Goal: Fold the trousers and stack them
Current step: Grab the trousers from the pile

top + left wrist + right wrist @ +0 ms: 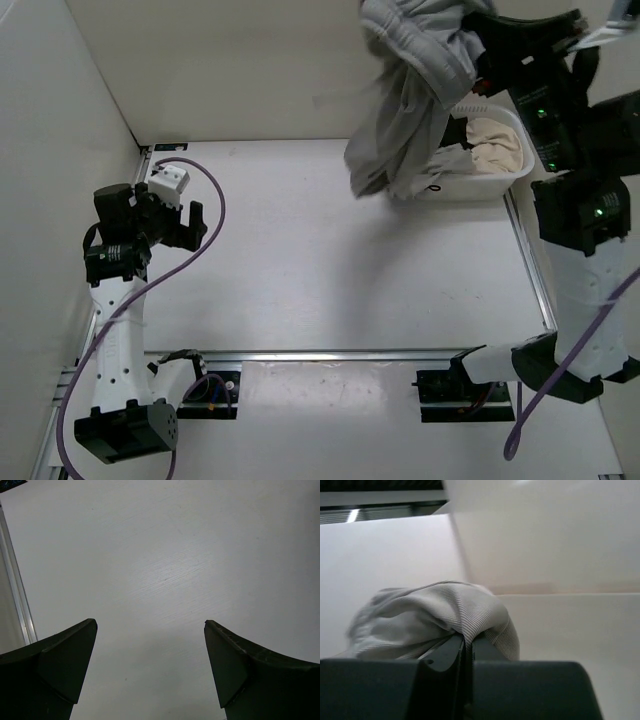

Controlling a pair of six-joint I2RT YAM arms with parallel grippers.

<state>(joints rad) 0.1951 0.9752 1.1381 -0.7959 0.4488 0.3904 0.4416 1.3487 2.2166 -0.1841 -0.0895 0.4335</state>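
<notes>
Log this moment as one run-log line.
right gripper: shut on trousers, raised | trousers: hanging bunched over basket, unfolded | left gripper: open, empty, over table | basket: beige garment inside

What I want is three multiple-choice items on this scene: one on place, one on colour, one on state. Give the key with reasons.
1. Where are the grey trousers? A spread flat; B lifted in the air by the white basket; C folded in a stack.
2. Which colour shows inside the basket? A red; B blue; C beige.
3. How is the left pincer? A open, empty; B shut on cloth; C shut, empty.
Key: B, they hang from the shut right pincer; C, a beige garment lies in it; A, its fingers stand apart with nothing between.
</notes>
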